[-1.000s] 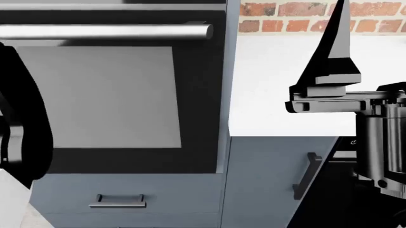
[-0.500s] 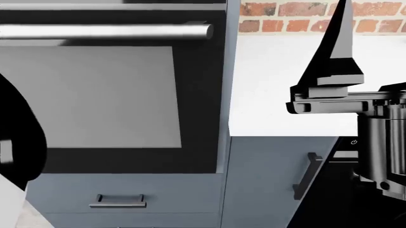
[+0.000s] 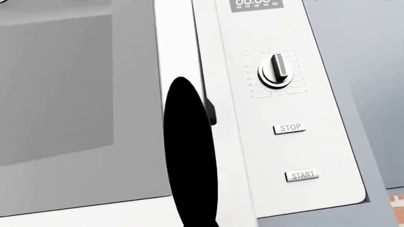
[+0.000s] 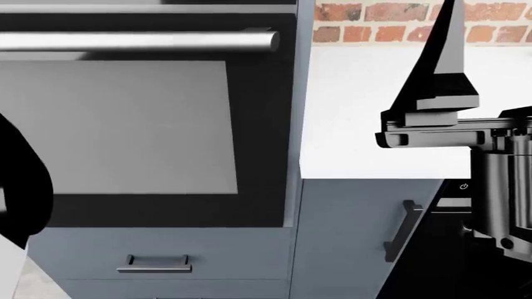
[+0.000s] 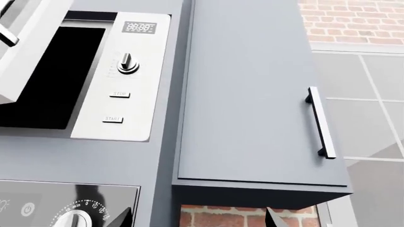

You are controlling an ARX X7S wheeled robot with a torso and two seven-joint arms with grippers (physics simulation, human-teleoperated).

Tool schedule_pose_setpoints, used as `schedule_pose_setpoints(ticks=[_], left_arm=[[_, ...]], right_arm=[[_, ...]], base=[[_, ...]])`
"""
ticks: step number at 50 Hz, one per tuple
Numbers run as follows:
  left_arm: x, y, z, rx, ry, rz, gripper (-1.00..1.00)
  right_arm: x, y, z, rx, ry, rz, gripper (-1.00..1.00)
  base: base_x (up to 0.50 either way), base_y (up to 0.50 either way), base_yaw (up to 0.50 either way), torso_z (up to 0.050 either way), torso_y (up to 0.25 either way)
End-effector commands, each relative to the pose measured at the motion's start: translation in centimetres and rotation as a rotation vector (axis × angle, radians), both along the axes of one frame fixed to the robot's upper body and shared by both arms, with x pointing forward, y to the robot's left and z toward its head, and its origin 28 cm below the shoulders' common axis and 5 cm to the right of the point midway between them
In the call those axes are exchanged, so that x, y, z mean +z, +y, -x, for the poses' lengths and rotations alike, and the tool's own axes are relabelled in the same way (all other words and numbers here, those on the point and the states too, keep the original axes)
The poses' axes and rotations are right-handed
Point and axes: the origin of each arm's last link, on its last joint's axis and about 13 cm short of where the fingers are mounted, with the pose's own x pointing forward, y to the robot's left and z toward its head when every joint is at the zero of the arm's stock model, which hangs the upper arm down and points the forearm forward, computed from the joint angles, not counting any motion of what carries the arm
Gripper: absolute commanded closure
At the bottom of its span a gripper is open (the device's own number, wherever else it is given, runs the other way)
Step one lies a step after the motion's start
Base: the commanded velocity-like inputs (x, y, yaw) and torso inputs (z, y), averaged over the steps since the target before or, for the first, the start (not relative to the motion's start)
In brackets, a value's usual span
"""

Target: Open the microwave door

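Two broad fronts dominate. From the head view it is the glossy black glass oven (image 4: 124,124) with its round brushed-metal bar handle (image 4: 141,41). In the right wrist view it is a flat matt grey cabinet door (image 5: 246,94) with a slim metal pull (image 5: 320,123). Beside the oven, the bare white desk (image 4: 374,112) runs back to a red brick wall (image 4: 374,25).

The microwave (image 5: 136,75) is built into the grey housing just beside that cabinet door, not standing on the desk. Its smooth white microwave door (image 3: 63,94), with a pale grey window, already stands tilted away from the body. The right wrist view shows the dark cavity (image 5: 44,80) exposed behind it, so the opening looks partly done.

The left gripper (image 3: 189,161) shows only as one rounded black finger lying across the door's free edge, next to the control panel (image 3: 277,94). It is probably placed there to hook that edge and swing it outward. Whether its jaws are spread or closed cannot be told.

The right gripper (image 5: 196,218) hangs clear over the desk's front edge, apparently parked out of the way. Its jaws are spread wide with nothing between the pointed tips.

On the panel sit a ridged metal dial (image 3: 276,71) and the small rectangular STOP button (image 3: 290,127) and START button (image 3: 302,175).
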Motion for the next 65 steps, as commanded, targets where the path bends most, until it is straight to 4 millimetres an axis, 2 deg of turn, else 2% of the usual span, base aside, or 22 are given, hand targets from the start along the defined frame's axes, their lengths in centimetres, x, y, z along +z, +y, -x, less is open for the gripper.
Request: schedule_pose_setpoints(ticks=[1,3,4,34,51,65], left_arm=[[1.1,-0.9,1.7,-0.100,-0.087,-0.048,1.00],[1.1,-0.8,1.6,-0.098,-0.088,-0.047,1.00],[1.1,-0.8,1.6,-0.098,-0.088,-0.045,-1.00],[0.8,-0.2,1.9,-0.073,-0.092,-0.032,-1.00],[-0.3,1.1,2.2,0.000,-0.066,-0.036,-1.00],[-1.1,1.3,3.7,0.010,-0.081,-0.042,-1.00]], right_arm=[[0.0,0.1,0.0,0.000,0.003,0.001,-1.00],[0.0,0.1,0.0,0.000,0.004,0.002,-1.00],[0.0,0.1,0.0,-0.001,0.004,0.002,-1.00],[0.0,0.1,0.0,-0.003,0.004,0.005,-1.00],[0.2,0.3,0.1,-0.001,0.001,0.010,-1.00],[0.4,0.3,0.3,-0.001,-0.002,0.012,-1.00]], base=[[0.00,0.00,0.00,0.010,0.000],[0.00,0.00,0.00,0.000,0.006],[0.00,0.00,0.00,0.000,0.000],[0.00,0.00,0.00,0.000,0.000],[0.00,0.00,0.00,0.000,0.000],[0.00,0.00,0.00,0.000,0.000]])
